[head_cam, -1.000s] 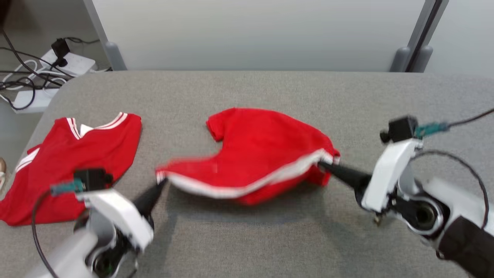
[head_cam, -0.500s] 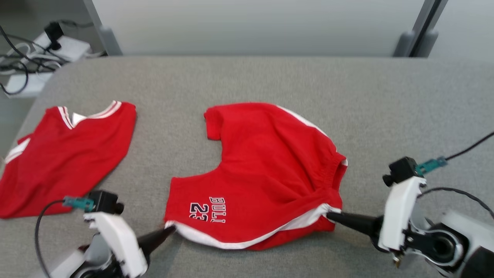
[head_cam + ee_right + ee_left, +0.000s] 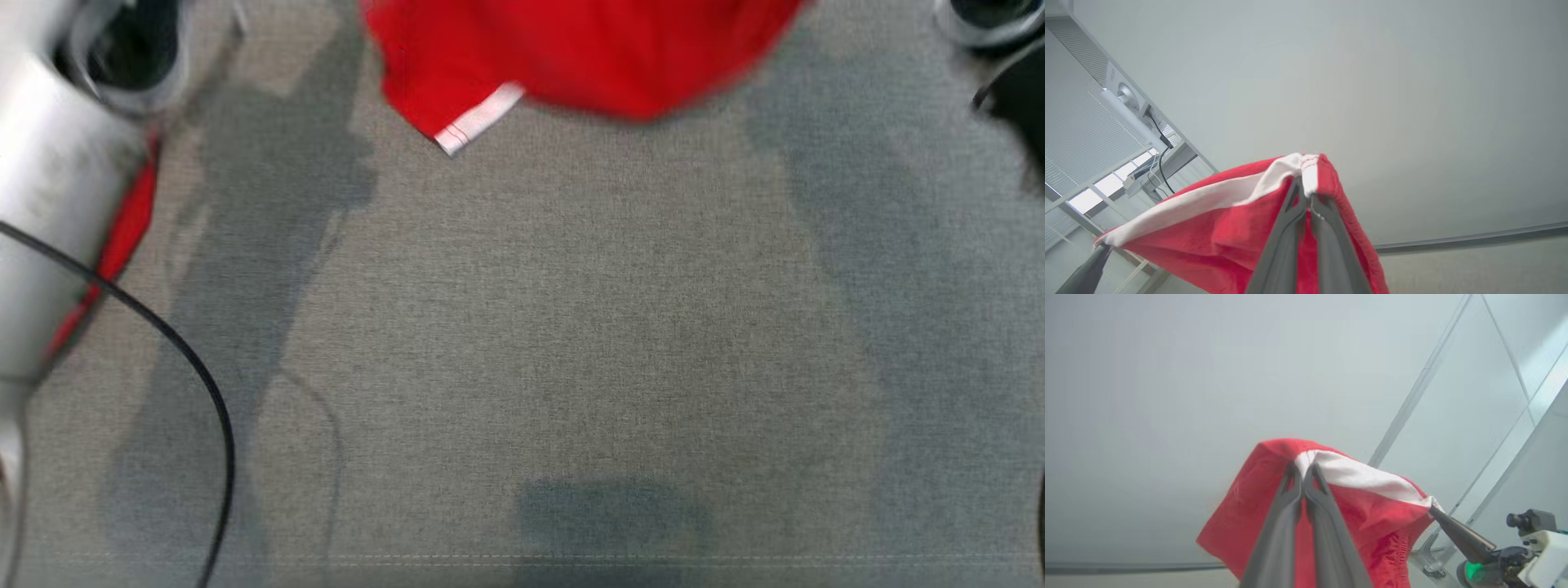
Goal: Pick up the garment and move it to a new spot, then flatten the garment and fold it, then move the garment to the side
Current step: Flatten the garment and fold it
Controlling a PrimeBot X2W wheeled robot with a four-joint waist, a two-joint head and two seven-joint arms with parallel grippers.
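Two pinches carry the garment (image 3: 571,49) — the left fingers (image 3: 1280,531) are clenched on one end of its white band (image 3: 1367,477) and the right fingers (image 3: 1282,245) on the other end, with the band stretched between them. The cloth hangs lifted above the surface (image 3: 522,343), its lower part loose and blurred over the surface's far half. I judge this to be the carry to a new spot, ahead of flattening.

To do it well, both arms should travel together at one height, so the band is taut and neither pinch tears loose. Lower the trailing hem onto the surface first, then draw the band away from it so the cloth lies flat — no bunching. Choose bare surface, apart from the second red cloth (image 3: 124,233) at the surface's left side, behind the pale forearm (image 3: 49,204).
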